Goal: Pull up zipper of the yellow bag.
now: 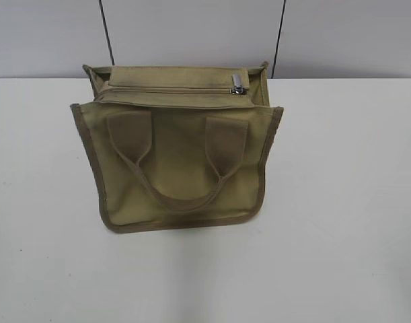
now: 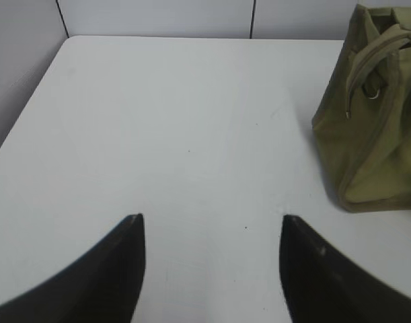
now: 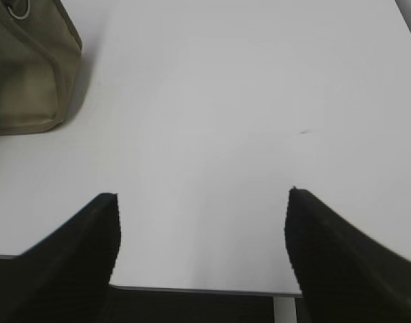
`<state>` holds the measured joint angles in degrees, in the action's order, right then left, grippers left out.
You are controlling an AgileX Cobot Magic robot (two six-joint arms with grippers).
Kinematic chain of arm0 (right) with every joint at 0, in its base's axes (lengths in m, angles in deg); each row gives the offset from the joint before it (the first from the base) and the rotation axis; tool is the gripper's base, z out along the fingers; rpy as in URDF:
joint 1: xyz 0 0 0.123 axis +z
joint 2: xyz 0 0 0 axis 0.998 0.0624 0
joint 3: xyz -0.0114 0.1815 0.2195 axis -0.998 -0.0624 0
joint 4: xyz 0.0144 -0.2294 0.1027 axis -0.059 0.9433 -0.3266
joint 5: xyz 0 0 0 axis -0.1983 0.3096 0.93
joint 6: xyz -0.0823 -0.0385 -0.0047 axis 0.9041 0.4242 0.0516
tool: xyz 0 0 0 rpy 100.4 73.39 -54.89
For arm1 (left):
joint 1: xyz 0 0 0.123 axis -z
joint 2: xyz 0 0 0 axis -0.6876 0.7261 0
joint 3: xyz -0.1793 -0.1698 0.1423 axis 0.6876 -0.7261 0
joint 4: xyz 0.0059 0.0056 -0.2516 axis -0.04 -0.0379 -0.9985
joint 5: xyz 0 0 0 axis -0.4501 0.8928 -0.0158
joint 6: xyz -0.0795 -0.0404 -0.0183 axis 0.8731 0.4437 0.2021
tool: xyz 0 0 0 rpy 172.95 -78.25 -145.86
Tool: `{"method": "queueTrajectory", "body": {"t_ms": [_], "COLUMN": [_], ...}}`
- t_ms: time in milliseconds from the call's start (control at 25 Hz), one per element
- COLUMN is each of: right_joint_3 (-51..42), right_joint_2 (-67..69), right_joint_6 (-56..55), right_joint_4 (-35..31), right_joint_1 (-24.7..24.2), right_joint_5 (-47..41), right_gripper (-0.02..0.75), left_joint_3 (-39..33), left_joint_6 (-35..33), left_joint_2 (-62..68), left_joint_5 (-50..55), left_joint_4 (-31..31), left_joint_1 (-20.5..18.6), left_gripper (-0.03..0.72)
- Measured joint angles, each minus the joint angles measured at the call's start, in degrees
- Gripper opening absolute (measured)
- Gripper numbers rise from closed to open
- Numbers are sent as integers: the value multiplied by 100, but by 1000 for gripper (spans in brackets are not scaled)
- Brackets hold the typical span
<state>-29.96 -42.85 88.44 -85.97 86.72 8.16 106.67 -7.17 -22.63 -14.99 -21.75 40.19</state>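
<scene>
White table (image 1: 346, 202) against a grey panelled wall. The yellow bag (image 1: 178, 161) stands at centre: soft canvas, likely light, liable to shift when pulled. Left gripper (image 2: 212, 232) and right gripper (image 3: 202, 202) hover spread, empty. Zipper (image 1: 171, 89) at 12 o'clock; pinch the pull tab (image 1: 237, 84), brace the fabric.

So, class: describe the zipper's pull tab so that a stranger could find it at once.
On the white table stands a yellow bag. Along its top panel runs the zipper; at the right end sits the pull tab, the only shiny silver thing there.
</scene>
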Motion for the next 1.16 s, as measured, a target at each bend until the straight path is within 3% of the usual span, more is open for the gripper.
{"method": "queueTrajectory", "body": {"t_ms": [320, 1160], "right_joint_3": [0, 0], "right_joint_2": [-9, -9], "right_joint_6": [0, 0], "right_joint_4": [0, 0], "right_joint_1": [36, -58], "right_joint_5": [0, 0], "right_gripper": [585, 584], "left_joint_3": [0, 0], "left_joint_6": [0, 0], "left_joint_2": [0, 0], "left_joint_5": [0, 0], "left_joint_4": [0, 0], "left_joint_1": [-5, 35], "left_gripper": [408, 365]}}
